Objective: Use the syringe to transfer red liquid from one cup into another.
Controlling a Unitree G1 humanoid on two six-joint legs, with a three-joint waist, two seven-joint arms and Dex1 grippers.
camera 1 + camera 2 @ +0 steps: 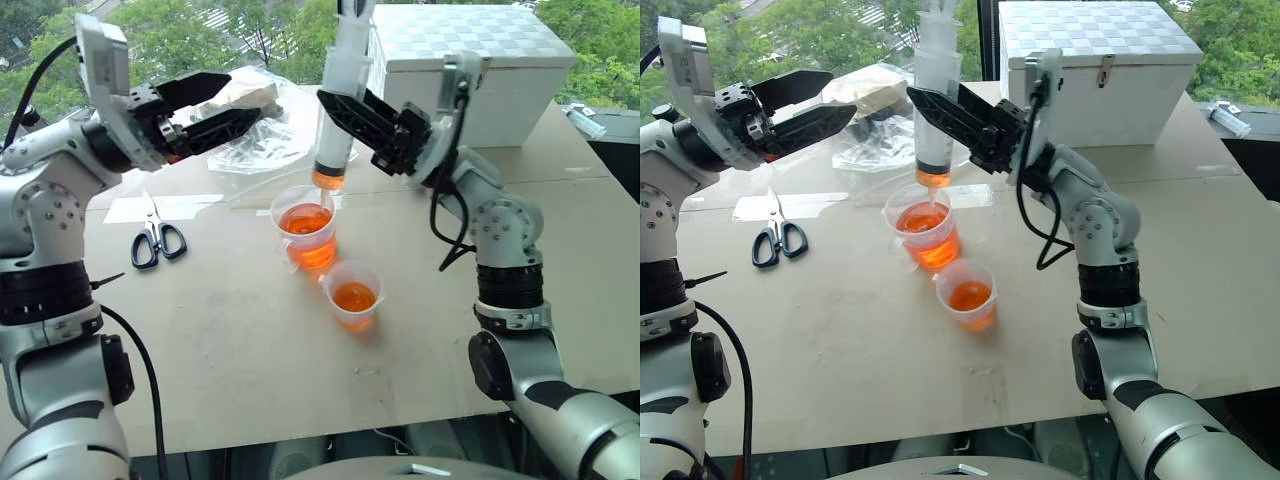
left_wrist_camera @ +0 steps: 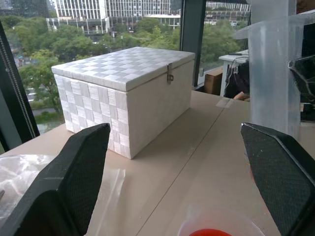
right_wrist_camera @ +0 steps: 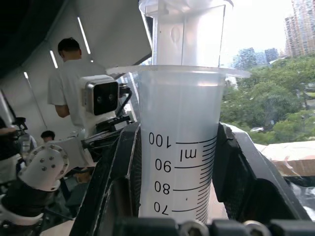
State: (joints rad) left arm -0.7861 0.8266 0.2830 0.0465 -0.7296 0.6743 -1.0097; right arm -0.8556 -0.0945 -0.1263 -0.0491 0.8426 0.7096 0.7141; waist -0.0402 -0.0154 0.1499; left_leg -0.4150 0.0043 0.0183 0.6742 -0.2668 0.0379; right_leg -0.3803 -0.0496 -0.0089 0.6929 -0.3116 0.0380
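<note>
My right gripper (image 1: 335,105) is shut on the barrel of the syringe (image 1: 340,110) and holds it upright. A little red liquid (image 1: 328,180) sits at the barrel's bottom, and the white plunger is pushed most of the way in. The narrow tip hangs at the mouth of the taller cup (image 1: 305,228), which holds red liquid. The shorter cup (image 1: 354,296) stands just in front and to the right of it, also with red liquid. My left gripper (image 1: 248,100) is open and empty, up in the air left of the syringe. In the right wrist view the graduated syringe (image 3: 179,147) sits between the fingers (image 3: 118,182).
Black-handled scissors (image 1: 155,238) lie on the table at the left. A crumpled clear plastic bag (image 1: 255,135) lies behind the cups. A white woven box (image 1: 470,60) stands at the back right. A person (image 3: 74,83) stands in the background of the right wrist view.
</note>
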